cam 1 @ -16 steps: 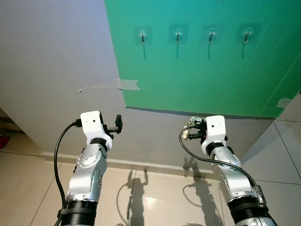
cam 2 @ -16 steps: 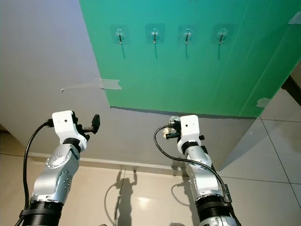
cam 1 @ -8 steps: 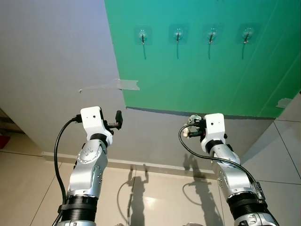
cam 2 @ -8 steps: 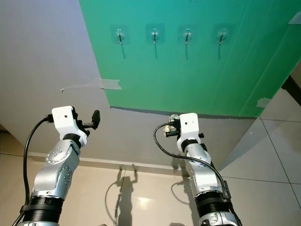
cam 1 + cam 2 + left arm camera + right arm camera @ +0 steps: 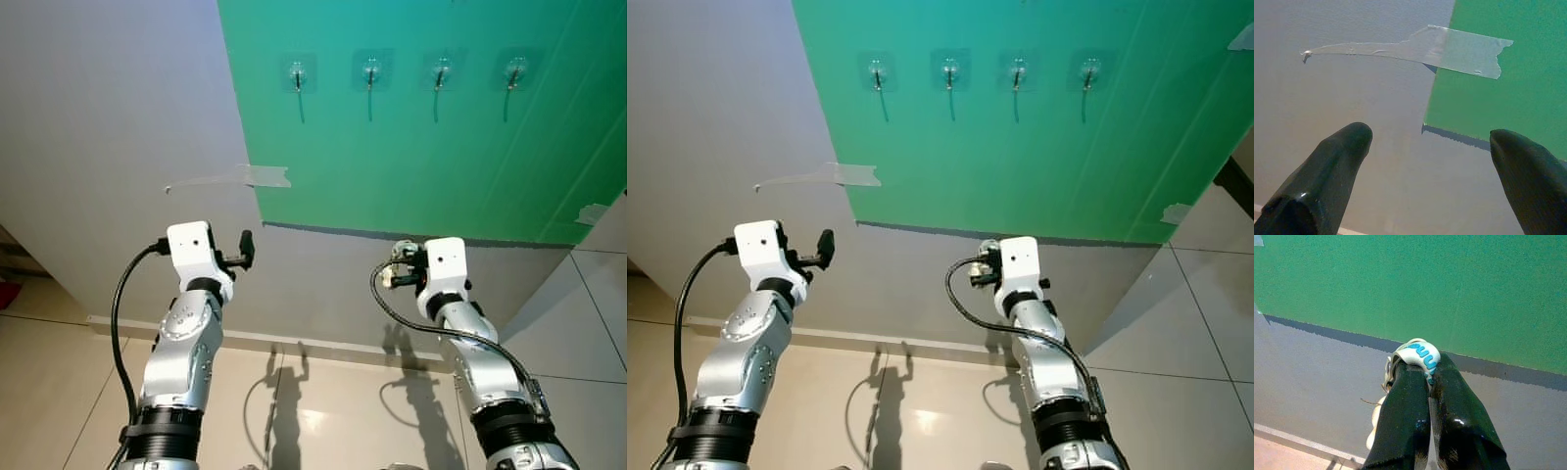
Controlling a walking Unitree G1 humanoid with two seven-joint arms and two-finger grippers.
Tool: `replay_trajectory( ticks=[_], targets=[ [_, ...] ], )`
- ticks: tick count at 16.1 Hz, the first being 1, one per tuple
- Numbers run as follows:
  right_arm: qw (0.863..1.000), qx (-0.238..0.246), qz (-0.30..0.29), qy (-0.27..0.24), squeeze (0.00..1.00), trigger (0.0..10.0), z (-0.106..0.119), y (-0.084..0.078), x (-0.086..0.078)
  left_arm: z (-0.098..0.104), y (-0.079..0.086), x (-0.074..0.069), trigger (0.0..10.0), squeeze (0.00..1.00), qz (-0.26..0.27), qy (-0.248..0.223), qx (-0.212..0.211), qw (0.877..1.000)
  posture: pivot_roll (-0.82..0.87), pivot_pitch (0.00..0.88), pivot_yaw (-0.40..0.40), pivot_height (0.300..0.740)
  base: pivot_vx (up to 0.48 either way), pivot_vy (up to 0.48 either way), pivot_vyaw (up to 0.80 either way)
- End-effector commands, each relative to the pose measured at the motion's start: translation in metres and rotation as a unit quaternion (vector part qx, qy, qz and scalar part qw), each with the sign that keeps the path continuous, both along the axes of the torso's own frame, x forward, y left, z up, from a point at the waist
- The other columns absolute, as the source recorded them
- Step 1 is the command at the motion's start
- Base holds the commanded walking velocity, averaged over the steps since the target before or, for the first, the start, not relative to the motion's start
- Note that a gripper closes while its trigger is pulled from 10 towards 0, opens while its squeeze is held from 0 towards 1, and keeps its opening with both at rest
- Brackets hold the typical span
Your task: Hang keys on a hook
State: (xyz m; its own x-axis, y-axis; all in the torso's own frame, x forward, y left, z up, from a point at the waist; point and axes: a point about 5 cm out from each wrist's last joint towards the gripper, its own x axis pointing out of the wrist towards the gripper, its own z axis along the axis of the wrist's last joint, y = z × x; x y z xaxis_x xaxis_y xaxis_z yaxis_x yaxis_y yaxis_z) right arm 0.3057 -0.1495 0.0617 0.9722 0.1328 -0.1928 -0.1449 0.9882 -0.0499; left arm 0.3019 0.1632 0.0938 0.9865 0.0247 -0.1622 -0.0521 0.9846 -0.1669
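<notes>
A grey wall (image 5: pixel 108 117) is carrying a green sheet (image 5: pixel 431 147) with four hooks (image 5: pixel 370 72) in a row, below which the right gripper (image 5: pixel 1422 369) is clamping its fingers on the keys (image 5: pixel 1418 352) while the left gripper (image 5: pixel 1430 147) is spreading its fingers wide before a tape strip (image 5: pixel 1449 49).

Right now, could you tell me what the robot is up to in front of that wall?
The robot faces a green sheet taped to a grey wall, with four hooks stuck in a row near its top. Its right gripper is shut on a key ring with a white and blue tag, held low, well below the hooks. The left gripper is open, empty, raised near the sheet's lower corner. Nothing hangs on the hooks yet.
</notes>
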Motion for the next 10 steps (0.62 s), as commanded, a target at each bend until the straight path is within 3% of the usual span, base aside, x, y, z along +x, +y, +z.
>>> replay_trajectory(
  ticks=[1,10],
  targets=[
    [1.000,0.004,0.000,-0.008,0.00,10.0,0.0026,0.0020,0.0020,-0.0007,0.0015,0.0012,10.0,0.00,0.000,0.004,0.004,1.000,-0.17,0.000,0.069,0.740,0.000,0.000,0.00],
    [1.000,0.002,0.002,-0.007,0.00,10.0,-0.0009,-0.0005,-0.0011,-0.0029,0.0011,-0.0019,10.0,0.00,0.002,0.004,0.004,1.000,-0.18,0.000,0.066,0.740,0.000,0.000,0.00]
  ],
)
